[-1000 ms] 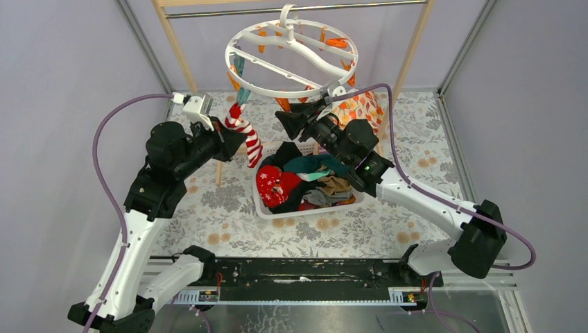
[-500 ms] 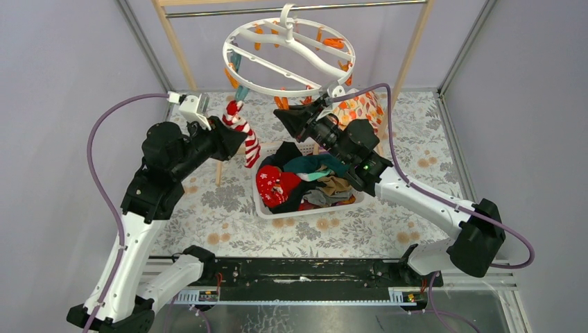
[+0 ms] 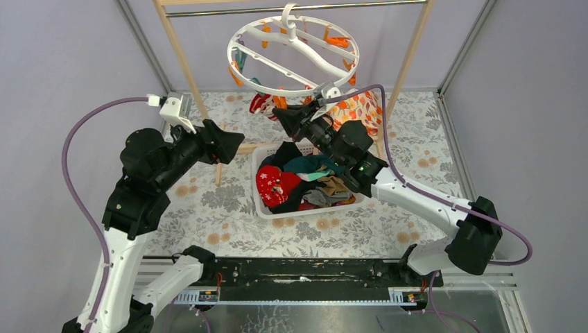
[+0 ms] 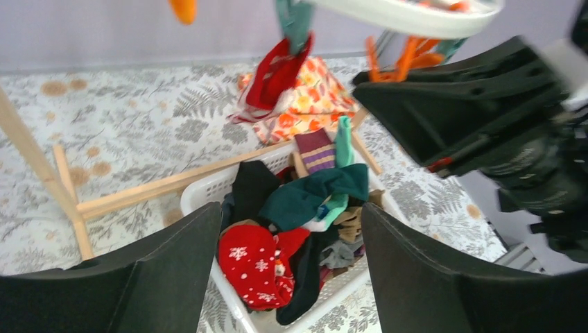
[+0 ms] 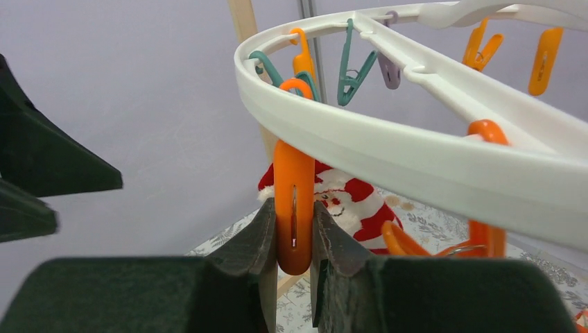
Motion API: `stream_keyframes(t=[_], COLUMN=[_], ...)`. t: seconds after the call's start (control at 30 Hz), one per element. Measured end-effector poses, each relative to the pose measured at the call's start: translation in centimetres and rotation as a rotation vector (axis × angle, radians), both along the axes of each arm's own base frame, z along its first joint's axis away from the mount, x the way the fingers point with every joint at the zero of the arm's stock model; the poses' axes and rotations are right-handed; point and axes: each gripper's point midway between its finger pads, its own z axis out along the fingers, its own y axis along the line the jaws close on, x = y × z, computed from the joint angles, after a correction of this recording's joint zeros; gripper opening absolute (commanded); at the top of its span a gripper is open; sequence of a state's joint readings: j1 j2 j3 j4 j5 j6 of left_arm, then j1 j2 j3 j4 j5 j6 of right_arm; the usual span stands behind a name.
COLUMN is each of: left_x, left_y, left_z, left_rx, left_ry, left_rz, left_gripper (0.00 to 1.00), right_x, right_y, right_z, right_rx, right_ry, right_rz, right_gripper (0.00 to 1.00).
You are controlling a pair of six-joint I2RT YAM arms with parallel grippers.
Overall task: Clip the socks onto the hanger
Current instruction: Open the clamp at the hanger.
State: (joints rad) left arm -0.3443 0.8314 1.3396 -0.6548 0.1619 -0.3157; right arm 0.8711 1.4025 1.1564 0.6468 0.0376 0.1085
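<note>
The white ring hanger [image 3: 292, 59] hangs by its hook from the metal bar. A red-white striped sock [image 3: 262, 104] dangles from a teal clip [image 4: 294, 17] on its near-left rim. It also shows in the left wrist view [image 4: 277, 73] and behind the clip in the right wrist view [image 5: 350, 201]. My left gripper [image 3: 234, 143] is open and empty, left of the sock and apart from it. My right gripper [image 5: 294, 236] is shut on an orange clip [image 5: 294, 201] under the hanger rim [image 5: 416, 149]. More socks [image 3: 305, 180] fill the white basket [image 3: 258, 201].
A wooden-framed rack [image 3: 182, 55] with a metal bar carries the hanger; its base rail [image 4: 139, 191] lies on the floral tablecloth beside the basket. An orange leaf-print cloth [image 3: 362, 107] lies behind the basket. Grey walls close in on both sides.
My left gripper opened, let go of the striped sock and drew back to the left. The sock now hangs from the teal clip and has swung toward the back. My right gripper closed on the orange clip.
</note>
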Motion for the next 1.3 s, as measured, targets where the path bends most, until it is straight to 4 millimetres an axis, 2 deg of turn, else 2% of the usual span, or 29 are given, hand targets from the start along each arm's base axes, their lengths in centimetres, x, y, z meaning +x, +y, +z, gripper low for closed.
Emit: stream_keyframes(t=[0.17, 0.3, 0.57, 0.9, 1.17, 1.3], left_x=[-0.9, 0.4, 4.5, 6.3, 7.2, 7.2], left_y=[-1.8, -3.7, -6.3, -7.4, -7.8, -7.8], left_z=[3.5, 5.0, 2.9, 3.7, 3.1, 3.1], left_rx=[-0.054, -0.096, -0.150, -0.177, -0.185, -0.186], left_ry=[-0.043, -0.028, 0.090, 0.097, 0.123, 0.125], left_rz=[-0.113, -0.181, -0.212, -0.233, -0.231, -0.230], left_gripper=[0.81, 0.81, 0.76, 0.65, 0.58, 0.48], right_x=[-0.2, -0.2, -0.1, -0.3, -0.3, -0.3], right_y=[1.4, 2.5, 3.3, 3.6, 3.6, 3.6], right_z=[-0.2, -0.5, -1.1, -0.9, -0.7, -0.6], right_rx=[-0.022, -0.036, -0.050, -0.057, -0.056, -0.053], right_ry=[-0.009, -0.013, -0.009, -0.023, -0.034, -0.037], right_rz=[-0.011, -0.028, -0.065, -0.070, -0.072, -0.071], right_gripper=[0.00, 0.00, 0.00, 0.00, 0.00, 0.00])
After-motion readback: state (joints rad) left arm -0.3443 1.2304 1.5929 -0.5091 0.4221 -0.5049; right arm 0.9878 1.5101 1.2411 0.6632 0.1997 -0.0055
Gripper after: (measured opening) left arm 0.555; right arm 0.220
